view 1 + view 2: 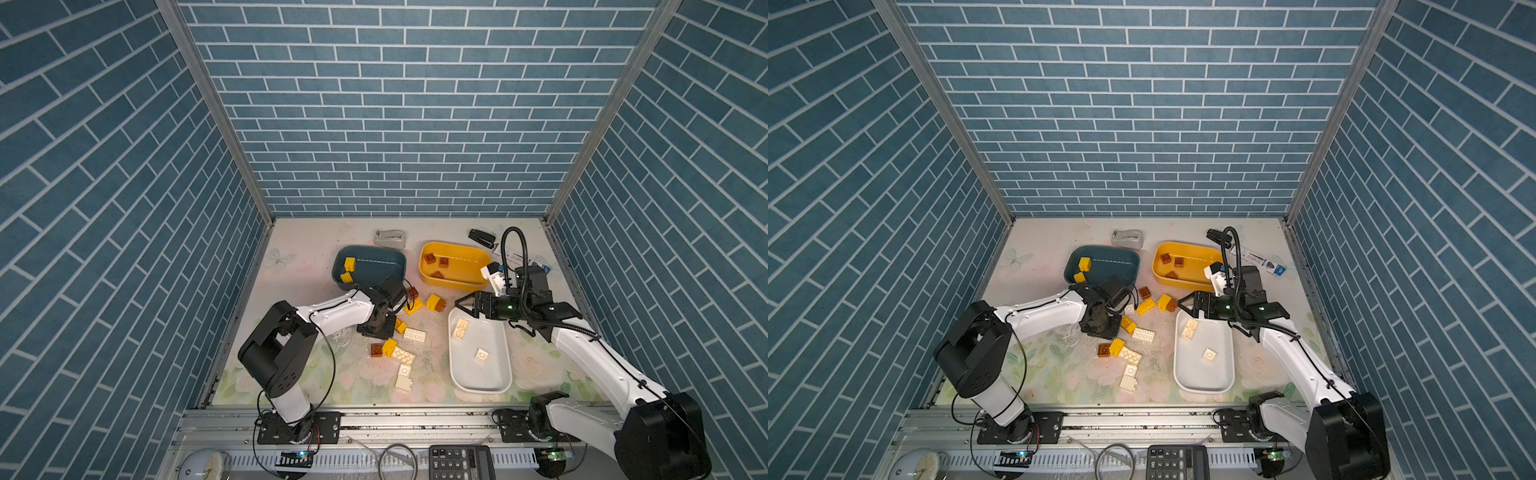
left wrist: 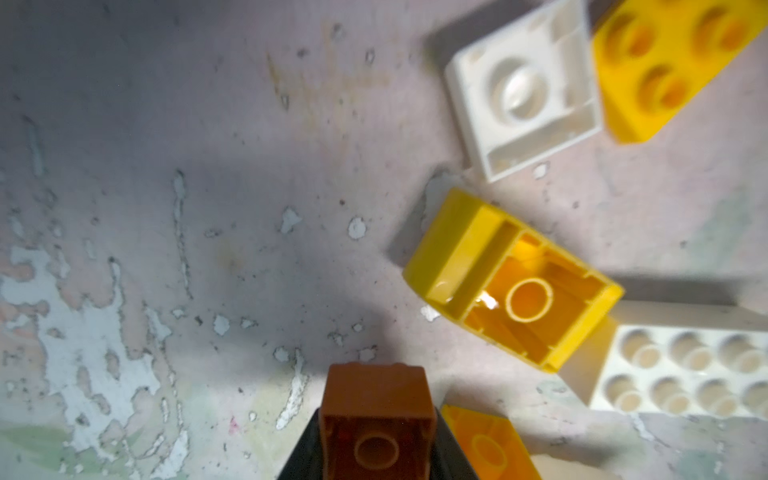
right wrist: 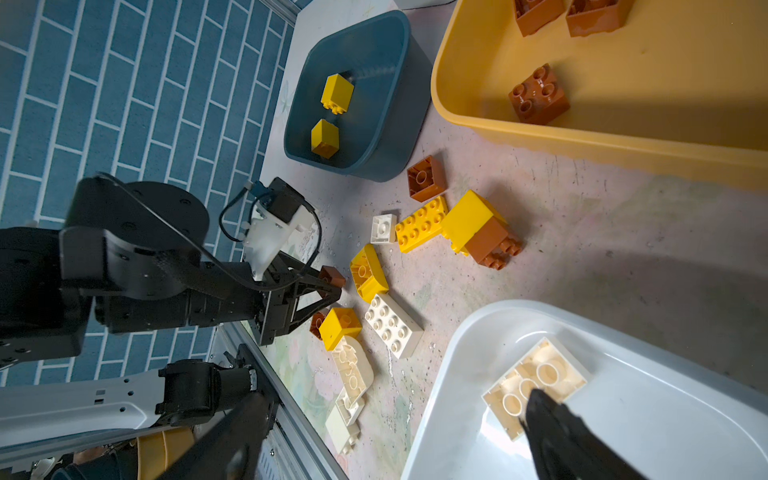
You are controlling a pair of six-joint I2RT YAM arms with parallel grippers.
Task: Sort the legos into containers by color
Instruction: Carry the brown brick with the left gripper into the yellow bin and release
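The left gripper (image 3: 332,286) is clenched on a small reddish-brown plastic brick (image 2: 376,415) near the middle of the desk (image 2: 166,166), beside an upturned yellow plastic brick (image 2: 515,286). The right gripper (image 1: 462,308) hangs with its jaws spread, holding nothing, above the far end of the shallow white plastic tub (image 1: 452,365). In both top views the left arm (image 1: 332,311) hides the held brick, and the left wrist view cuts off its lower part.

You see a dark blue tub (image 1: 1113,266) holding two yellow bricks (image 1: 1084,263), a yellow tub (image 1: 1194,266) holding three brown bricks (image 1: 1165,258) and a white tub (image 1: 1200,374) holding two cream bricks (image 1: 1190,329). Loose bricks (image 1: 1144,335) lie scattered between them, the left gripper (image 1: 1100,328) pointing down among them, the right gripper (image 1: 1187,309) spread wide over the white tub's far end.
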